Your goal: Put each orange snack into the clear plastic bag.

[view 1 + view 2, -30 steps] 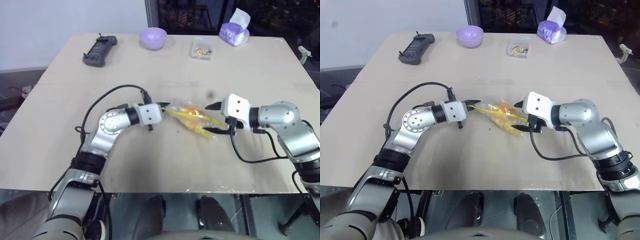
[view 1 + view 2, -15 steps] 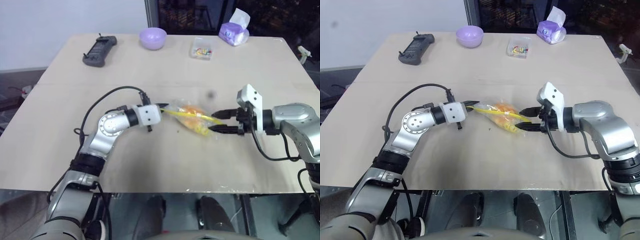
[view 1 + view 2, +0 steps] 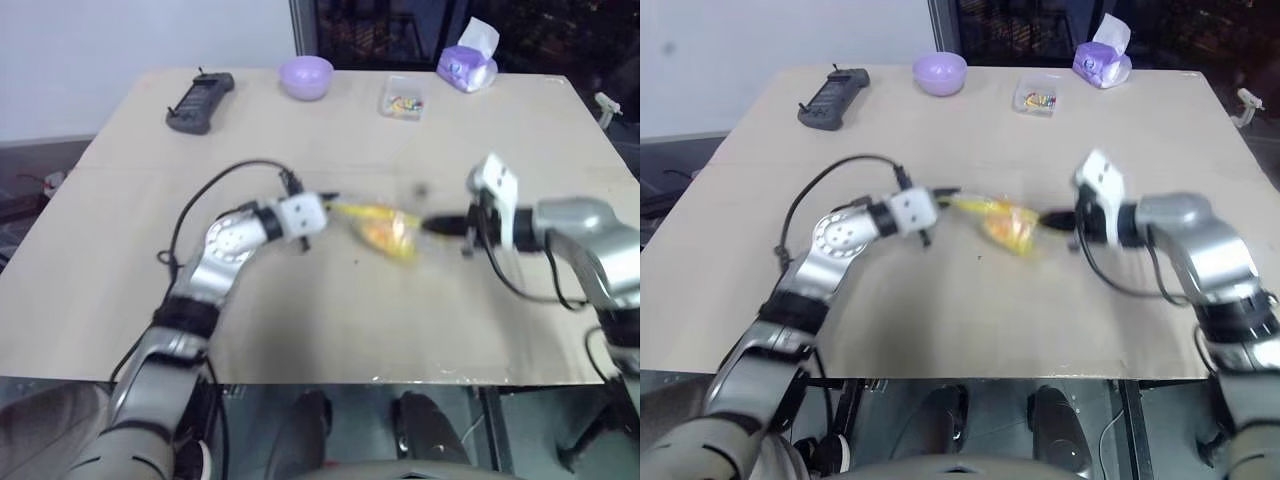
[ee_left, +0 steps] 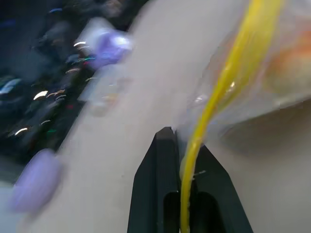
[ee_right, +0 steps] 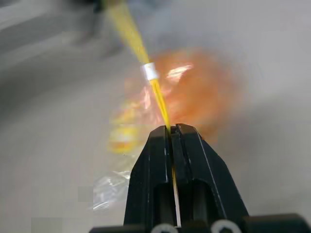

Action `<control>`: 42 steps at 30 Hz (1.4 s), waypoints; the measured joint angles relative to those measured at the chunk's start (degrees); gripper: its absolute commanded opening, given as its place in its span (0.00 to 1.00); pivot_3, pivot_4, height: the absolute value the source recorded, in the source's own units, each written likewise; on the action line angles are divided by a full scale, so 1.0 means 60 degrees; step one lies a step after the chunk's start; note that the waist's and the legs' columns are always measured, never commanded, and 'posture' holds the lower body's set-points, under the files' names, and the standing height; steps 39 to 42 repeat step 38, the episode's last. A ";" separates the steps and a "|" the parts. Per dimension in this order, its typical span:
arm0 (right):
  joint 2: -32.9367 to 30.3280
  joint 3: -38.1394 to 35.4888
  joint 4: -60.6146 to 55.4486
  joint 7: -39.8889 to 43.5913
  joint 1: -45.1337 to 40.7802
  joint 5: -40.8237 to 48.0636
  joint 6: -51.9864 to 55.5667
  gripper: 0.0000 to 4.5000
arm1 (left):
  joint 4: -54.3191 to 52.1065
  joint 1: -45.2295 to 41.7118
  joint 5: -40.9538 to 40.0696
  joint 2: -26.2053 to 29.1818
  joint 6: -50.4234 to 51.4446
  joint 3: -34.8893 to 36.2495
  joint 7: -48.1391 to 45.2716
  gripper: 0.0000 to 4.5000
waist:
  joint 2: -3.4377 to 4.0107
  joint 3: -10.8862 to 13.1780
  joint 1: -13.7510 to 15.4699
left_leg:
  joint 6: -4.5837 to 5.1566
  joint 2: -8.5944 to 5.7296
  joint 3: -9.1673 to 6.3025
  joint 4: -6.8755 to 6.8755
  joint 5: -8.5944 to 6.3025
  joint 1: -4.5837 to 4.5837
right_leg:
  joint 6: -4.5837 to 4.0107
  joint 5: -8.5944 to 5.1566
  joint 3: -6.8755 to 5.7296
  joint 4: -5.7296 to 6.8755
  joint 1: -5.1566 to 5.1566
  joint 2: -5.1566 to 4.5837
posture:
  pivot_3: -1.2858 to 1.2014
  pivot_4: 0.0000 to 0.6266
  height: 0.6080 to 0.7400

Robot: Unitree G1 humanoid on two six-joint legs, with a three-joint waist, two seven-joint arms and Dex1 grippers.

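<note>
step: sealing | clear plastic bag (image 3: 385, 228) mid-frame over tabletop (image 3: 300, 320), orange snack (image 5: 204, 97) inside | left claw (image 4: 183, 145), right claw (image 5: 171, 130) clamped on yellow strip ends | next: press seal closed

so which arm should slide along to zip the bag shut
Right, probably. The right gripper is shut on the yellow seal strip just behind its white slider; the left gripper anchors the clear plastic bag's other end.

Even indoor light is falling on the table (image 3: 300, 330); motion blur is smearing both arms, and the wrist views are blurring heavily.
</note>
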 measured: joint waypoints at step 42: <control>-0.1692 -0.4475 -0.0706 0.2669 0.6912 0.2353 -0.1763 0.56 | -0.8383 0.8359 -0.7252 0.2598 0.8123 0.4538 -0.2708 0.46 | 0.0017 -0.0013 0.0028 | 0.0011 0.0036 0.0082 -0.0147 -0.0010 0.0310 | -0.0009 -0.0005 0.0061 -0.0087 0.0245 -0.0001 | 0.52 0.24 1.00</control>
